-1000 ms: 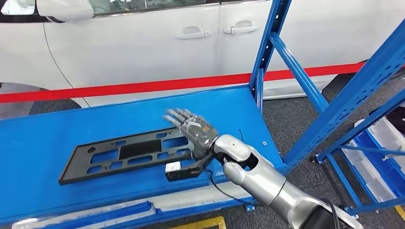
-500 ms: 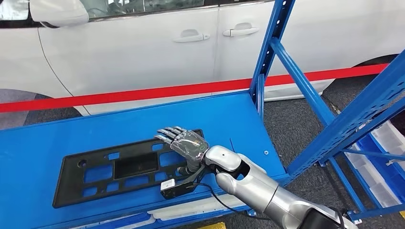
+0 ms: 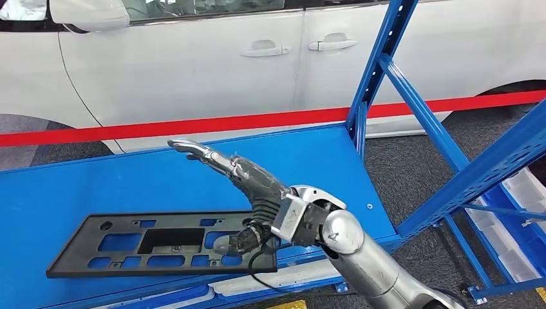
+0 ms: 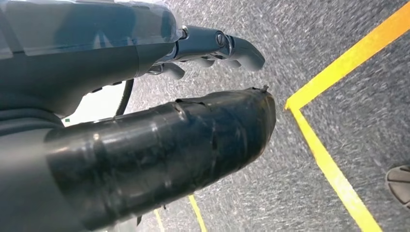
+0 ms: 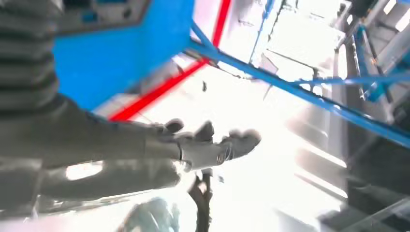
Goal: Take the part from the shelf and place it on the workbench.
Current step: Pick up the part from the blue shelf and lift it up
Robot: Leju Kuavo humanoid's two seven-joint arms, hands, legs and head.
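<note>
Matt black plastic part (image 3: 161,248) lies on the smooth painted blue metal workbench (image 3: 96,187).

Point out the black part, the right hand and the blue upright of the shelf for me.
black part (image 3: 84,259): head view, on its solid left-hand frame.
right hand (image 3: 248,180): head view, on the back of the hand.
blue upright (image 3: 380,61): head view, mid-post.

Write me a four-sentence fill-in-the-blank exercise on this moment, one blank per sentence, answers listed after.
1. The black part lies flat on the ____ shelf surface.
2. The right hand holds ____.
3. Behind the shelf runs a red band along a ____ car.
4. The left hand hangs over grey floor marked with ____ lines.

Answers: blue; nothing; white; yellow
</note>
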